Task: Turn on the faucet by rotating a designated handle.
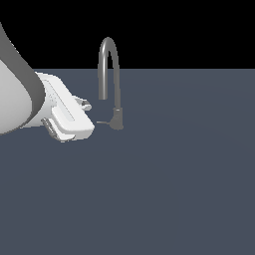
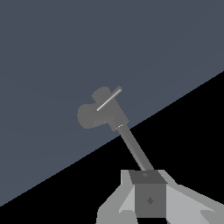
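Grey metal faucet (image 1: pixel 110 74) just left of centre in the upper half of the exterior view, standing upright on the flat slate-blue table (image 1: pixel 174 189). Tall gooseneck spout arching up over the dark backdrop, curving down again to end above the table. Short cylindrical base at the foot of the right-hand leg of the arch. Thin grey handle (image 1: pixel 103 122) sticking out sideways from that base toward the exterior view's left (very small, little more than a dark line).

White arm entering from the left edge of the exterior view, bulky and rounded, ending in the hand (image 1: pixel 87 105) at middle left. Hand lying low near the table, its boxy white body angled toward the faucet base, one fingertip visible just left of the spout's lower end. Tip of the handle just beside the hand's lower right corner; contact or a small gap, cannot tell. Fingers spread or closed: cannot tell from either view.

Wrist view: faucet (image 2: pixel 105 114) seen nearly end-on near the centre, the handle (image 2: pixel 109 100) a bright thin bar across it, a grey tube running from it toward the hand's grey block in the lower part of the frame.
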Controlling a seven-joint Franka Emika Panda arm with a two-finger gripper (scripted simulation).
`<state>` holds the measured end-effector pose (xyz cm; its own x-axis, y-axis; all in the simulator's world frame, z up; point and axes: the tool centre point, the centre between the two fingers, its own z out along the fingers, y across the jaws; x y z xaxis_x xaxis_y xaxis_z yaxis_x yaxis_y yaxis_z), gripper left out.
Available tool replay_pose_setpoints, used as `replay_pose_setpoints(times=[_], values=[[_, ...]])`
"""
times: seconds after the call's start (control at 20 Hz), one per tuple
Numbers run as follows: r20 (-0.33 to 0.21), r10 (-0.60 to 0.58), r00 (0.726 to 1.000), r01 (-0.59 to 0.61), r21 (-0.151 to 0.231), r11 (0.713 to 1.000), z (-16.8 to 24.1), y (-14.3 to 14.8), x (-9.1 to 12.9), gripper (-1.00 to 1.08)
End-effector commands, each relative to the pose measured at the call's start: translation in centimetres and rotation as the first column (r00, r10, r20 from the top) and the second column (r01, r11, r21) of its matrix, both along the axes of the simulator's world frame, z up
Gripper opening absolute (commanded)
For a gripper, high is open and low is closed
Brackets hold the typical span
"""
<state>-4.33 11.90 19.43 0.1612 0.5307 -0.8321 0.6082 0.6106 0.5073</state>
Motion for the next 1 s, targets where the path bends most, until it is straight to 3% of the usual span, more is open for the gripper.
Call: replay_pose_setpoints(times=[0.0,0.45,0.95], values=[[0.000,0.042,0.999,-0.042,-0.040,0.998,-0.9,0.0,0.4,-1.00],[-0.015,0.187,0.982,-0.187,-0.182,0.965,-4.2,-0.3,1.6,-1.00],[-0.056,0.336,0.940,-0.335,-0.333,0.881,-7.7,-1.1,3.2,-1.00]])
